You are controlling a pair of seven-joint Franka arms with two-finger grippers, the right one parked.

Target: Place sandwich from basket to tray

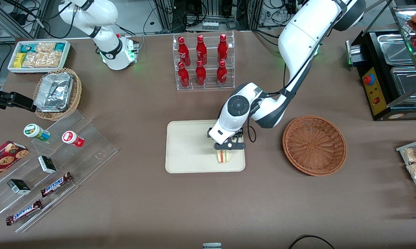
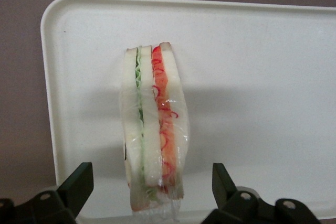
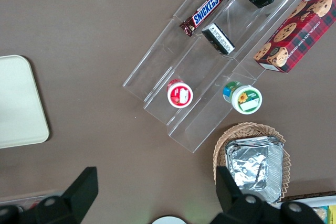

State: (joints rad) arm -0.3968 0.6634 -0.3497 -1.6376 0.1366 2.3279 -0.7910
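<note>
The sandwich (image 1: pixel 223 156) stands on edge on the tray (image 1: pixel 187 145), near the corner nearest the empty basket (image 1: pixel 314 144). The wrist view shows what the front hides: the claw (image 2: pixel 152 184) released, fingers (image 2: pixel 79 182) apart from the bread.

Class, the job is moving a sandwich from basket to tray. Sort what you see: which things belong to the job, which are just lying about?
Job: sandwich on the tray; empty basket; open gripper above the sandwich.

Lying about: red bottles, Snickers bars, foil packs, cookie box.
</note>
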